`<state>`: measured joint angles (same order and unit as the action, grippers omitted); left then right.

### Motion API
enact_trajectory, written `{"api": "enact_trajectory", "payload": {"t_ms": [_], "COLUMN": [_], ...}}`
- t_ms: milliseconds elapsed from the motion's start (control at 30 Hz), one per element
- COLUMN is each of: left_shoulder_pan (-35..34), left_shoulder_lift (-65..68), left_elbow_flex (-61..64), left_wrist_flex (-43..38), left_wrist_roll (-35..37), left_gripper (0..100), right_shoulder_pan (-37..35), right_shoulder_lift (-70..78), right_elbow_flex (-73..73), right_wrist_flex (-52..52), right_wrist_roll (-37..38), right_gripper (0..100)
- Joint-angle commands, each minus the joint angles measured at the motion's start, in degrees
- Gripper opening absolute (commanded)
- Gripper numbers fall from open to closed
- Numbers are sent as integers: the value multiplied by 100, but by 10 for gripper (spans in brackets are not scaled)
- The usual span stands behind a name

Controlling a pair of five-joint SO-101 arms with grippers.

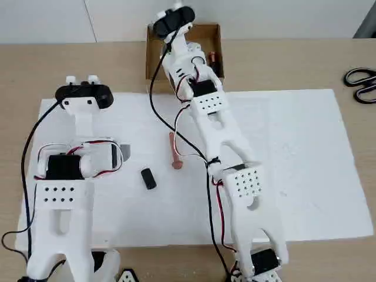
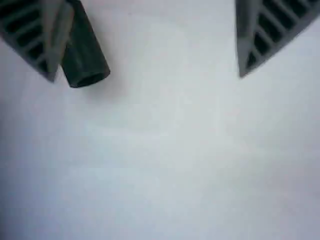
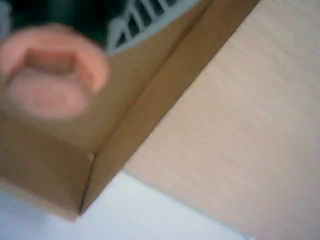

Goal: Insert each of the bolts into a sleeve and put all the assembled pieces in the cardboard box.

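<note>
Right claw [image 1: 174, 22] pinches a sleeved bolt [image 3: 50, 70] over the box [image 1: 218, 41], so I release next; left claw [image 2: 145, 50], spread, sits by a sleeve [image 2: 85, 55], with a loose bolt [image 1: 174, 151] waiting on the mat [image 1: 294, 147].

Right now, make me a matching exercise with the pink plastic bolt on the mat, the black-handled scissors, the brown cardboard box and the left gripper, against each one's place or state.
Things: 1 pink plastic bolt; 2 black-handled scissors; 3 brown cardboard box; 4 left gripper.
Places: A on the wooden table, right of the white mat; B open, over the mat; C lying near the mat's middle; D beyond the mat's far edge.
Pairs: 1-C, 2-A, 3-D, 4-B.
</note>
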<state>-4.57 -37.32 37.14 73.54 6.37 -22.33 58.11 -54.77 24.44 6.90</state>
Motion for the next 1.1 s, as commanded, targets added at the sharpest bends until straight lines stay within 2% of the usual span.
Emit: {"api": "enact_trajectory", "payload": {"t_ms": [0, 500, 567, 767, 1067], "left_shoulder_pan": [0, 0, 0, 0, 0], "left_shoulder_lift": [-44, -44, -44, -44, -44], "left_elbow_flex": [-13, -13, -13, -13, -13], "left_wrist_flex": [-114, -114, -114, -97, -97], "left_wrist_roll": [0, 0, 0, -9, -9], "left_gripper": [223, 223, 223, 223, 223], "right_shoulder_pan": [-13, 13, 13, -4, 4], "right_shoulder_lift": [171, 1095, 1112, 1121, 1068], "right_elbow_flex": [-835, -1574, -1574, -1556, -2189], "right_wrist_flex": [-48, -31, -48, 4, 154], "right_wrist_roll": [53, 70, 62, 88, 88], "right_gripper": [6, 9, 38, 203, 209]}}
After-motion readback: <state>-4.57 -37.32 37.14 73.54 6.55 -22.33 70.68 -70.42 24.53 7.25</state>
